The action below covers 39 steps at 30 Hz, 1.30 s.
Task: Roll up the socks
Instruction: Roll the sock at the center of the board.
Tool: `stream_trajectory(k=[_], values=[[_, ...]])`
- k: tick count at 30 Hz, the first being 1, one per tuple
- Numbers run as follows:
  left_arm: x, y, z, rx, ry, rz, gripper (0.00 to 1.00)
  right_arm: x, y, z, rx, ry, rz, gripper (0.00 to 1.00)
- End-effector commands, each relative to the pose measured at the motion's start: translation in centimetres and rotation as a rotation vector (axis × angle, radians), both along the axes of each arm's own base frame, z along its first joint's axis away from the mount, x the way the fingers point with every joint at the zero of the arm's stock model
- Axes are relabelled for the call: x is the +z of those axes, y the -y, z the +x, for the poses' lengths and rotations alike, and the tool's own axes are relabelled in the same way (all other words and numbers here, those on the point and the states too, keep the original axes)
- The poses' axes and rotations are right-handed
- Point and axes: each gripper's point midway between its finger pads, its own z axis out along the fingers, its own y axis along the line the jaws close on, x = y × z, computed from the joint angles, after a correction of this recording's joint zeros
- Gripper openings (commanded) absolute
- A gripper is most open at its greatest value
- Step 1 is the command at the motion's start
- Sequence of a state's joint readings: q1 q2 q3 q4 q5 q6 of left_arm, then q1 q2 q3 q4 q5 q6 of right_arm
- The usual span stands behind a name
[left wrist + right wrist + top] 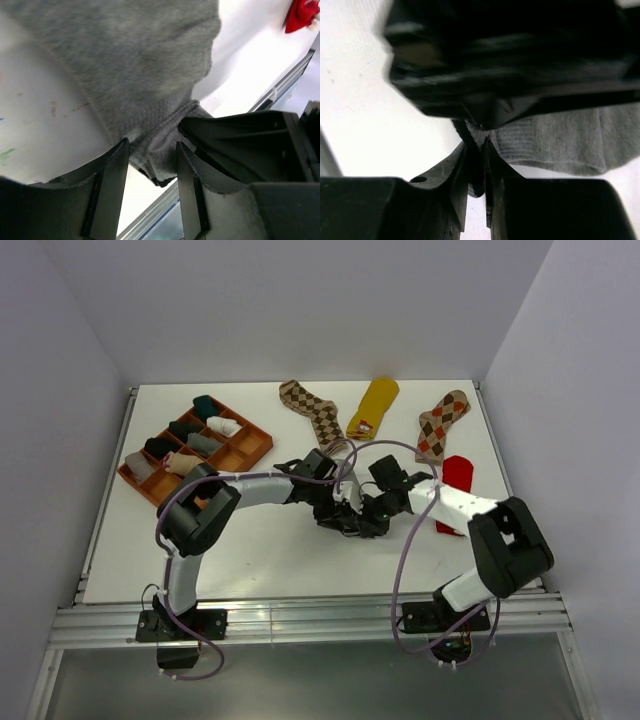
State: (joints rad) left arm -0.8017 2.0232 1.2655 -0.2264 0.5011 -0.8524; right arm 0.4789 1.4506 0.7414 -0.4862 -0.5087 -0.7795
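A grey sock [130, 65] lies on the white table, with its ribbed cuff [162, 150] bunched up between my left gripper's [152, 145] fingers. Those jaws stand apart, open around the cuff. My right gripper [476, 145] is shut on the cuff's edge [479, 134], and the rest of the grey sock [560, 140] stretches off to the right. In the top view both grippers meet at mid-table, left gripper [340, 512] and right gripper [368, 516], and they hide the grey sock. Other socks lie flat: two brown argyle socks [315, 410] [443, 423], a mustard yellow sock [375, 403] and a red sock [457, 475].
An orange compartment tray [255, 448] holding several rolled socks stands at the back left. The table's front rail [300, 615] runs along the near edge. White walls close in the back and both sides.
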Motion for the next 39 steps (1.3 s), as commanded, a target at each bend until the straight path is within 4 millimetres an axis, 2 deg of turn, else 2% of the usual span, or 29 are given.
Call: stream_trajectory(k=[1,7,8,9,11,12,14,16,17,18,20,21,22,23,25,31,36,39], values=[[-0.9,-1.5,0.9,0.079,0.033,0.054,0.49,-0.3,1.4,-3.2,0.035,-0.22,-0.033,0.19],[-0.1,-2.6,2.6,0.122,0.176,0.07,0.48,-0.4,1.4,-3.6,0.068,-0.404,-0.036,0.19],[1.0,-2.6,3.1,0.133,0.222,0.052,0.49,-0.2,1.3,-3.1,0.061,-0.408,-0.033,0.2],[0.8,-3.0,2.9,0.121,0.248,0.058,0.5,-0.6,1.4,-3.2,0.056,-0.44,-0.046,0.19],[2.0,-3.9,3.9,0.145,0.337,0.071,0.51,-0.4,1.2,-2.6,0.053,-0.457,-0.045,0.2],[1.9,-4.3,3.9,0.145,0.36,0.069,0.52,-0.6,1.4,-3.1,0.052,-0.509,-0.054,0.2],[2.9,-4.9,4.5,0.153,0.438,0.075,0.52,-0.2,0.9,-2.4,0.046,-0.54,-0.033,0.2],[3.1,-5.4,4.6,0.15,0.48,0.073,0.52,-0.5,1.0,-2.6,0.042,-0.599,-0.043,0.2],[4.2,-5.3,4.9,0.141,0.531,0.049,0.52,-0.4,0.9,-1.9,0.036,-0.599,-0.043,0.2],[4.5,-5.4,5.2,0.147,0.569,0.044,0.52,-0.4,1.0,-1.9,0.022,-0.629,-0.052,0.2],[5.8,-4.9,5.0,0.129,0.633,0.008,0.53,-0.7,0.7,-1.3,0.009,-0.668,-0.051,0.2],[5.6,-5.0,4.6,0.111,0.652,0.005,0.53,-0.5,0.7,-1.4,-0.006,-0.704,-0.052,0.2],[7.1,-4.0,4.6,0.11,0.7,-0.063,0.53,-0.9,0.7,-1.4,-0.017,-0.742,-0.055,0.2],[6.7,-4.0,4.0,0.093,0.708,-0.079,0.53,-0.5,0.6,-1.1,-0.022,-0.76,-0.054,0.2],[7.4,-2.9,3.4,0.066,0.744,-0.141,0.55,-0.6,0.5,-1.0,-0.038,-0.794,-0.055,0.2],[7.1,0.4,0.9,-0.086,0.791,-0.235,0.58,-1.3,0.5,-0.9,-0.064,-0.876,-0.076,0.2],[6.5,2.1,-0.1,-0.148,0.801,-0.269,0.59,-1.7,0.7,-0.7,-0.087,-0.889,-0.077,0.2],[5.4,2.6,-0.4,-0.179,0.786,-0.274,0.58,-1.6,0.7,-0.6,-0.093,-0.899,-0.071,0.2]])
